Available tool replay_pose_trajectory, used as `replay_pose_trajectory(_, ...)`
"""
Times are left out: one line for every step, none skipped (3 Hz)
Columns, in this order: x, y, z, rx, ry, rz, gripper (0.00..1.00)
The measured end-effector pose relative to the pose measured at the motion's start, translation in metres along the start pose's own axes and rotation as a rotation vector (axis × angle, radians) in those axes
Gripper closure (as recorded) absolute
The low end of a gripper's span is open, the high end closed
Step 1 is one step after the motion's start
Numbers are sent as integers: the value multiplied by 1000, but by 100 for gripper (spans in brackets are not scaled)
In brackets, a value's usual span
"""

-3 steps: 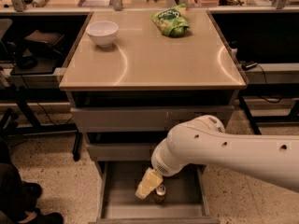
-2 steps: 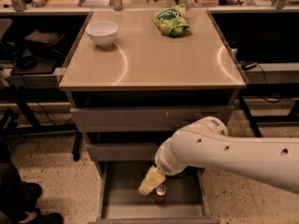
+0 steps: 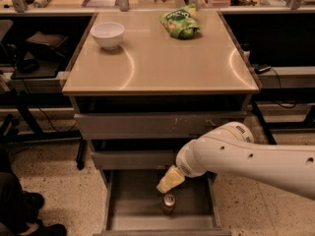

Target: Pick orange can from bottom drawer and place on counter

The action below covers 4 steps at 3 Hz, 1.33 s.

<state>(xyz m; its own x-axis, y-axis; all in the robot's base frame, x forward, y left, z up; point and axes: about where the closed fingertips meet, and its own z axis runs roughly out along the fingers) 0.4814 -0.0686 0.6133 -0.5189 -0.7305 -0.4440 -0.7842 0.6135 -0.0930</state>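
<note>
A small orange-brown drink can (image 3: 169, 204) with a silver top is seen upright on the flat floor of the pulled-out grey metal bottom drawer (image 3: 133, 203), bare floor lying on either side. Just above the can the cream gripper (image 3: 167, 183) is poised; whether it is spread or pressed together cannot be told. Higher above the can, the glossy beige counter (image 3: 172, 65) bears a white bowl (image 3: 107, 34) and a green snack bag (image 3: 180, 22).
</note>
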Motion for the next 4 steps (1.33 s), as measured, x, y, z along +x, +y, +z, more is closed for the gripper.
replay_pose_trajectory(9,-3,22,-16,-2,49,0)
replay_pose_trajectory(22,-9,55,-31,-14,112,0)
replay_pose_trajectory(53,3,114,-84,-9,184,0)
replay_pose_trajectory(53,3,115,-84,-9,185,0)
